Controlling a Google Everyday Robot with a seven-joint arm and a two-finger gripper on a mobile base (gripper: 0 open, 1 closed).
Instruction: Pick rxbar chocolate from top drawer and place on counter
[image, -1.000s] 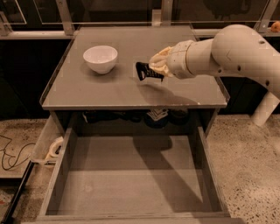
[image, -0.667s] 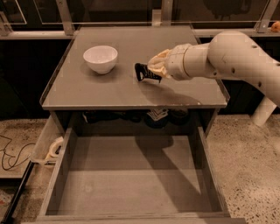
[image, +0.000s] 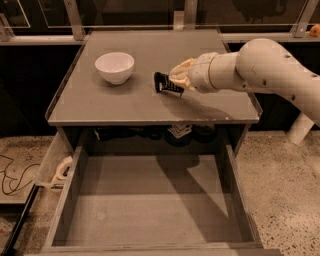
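The rxbar chocolate (image: 167, 85), a small black wrapper with white lettering, is over the middle of the grey counter (image: 115, 105), tilted with its left end near or on the surface. My gripper (image: 176, 80) reaches in from the right and is opening around the bar's right end. The top drawer (image: 150, 210) stands pulled out below the counter, its flat grey floor bare.
A white bowl (image: 114, 67) stands on the counter's left part, left of the bar. Dark round items with blue-white packaging (image: 182, 132) sit in the shadow under the counter. A narrow pale side tray with a tape roll (image: 62, 167) hangs at the left.
My gripper has moved a little to the left and lower over the counter with the bar in it. The bowl and drawer have not moved.
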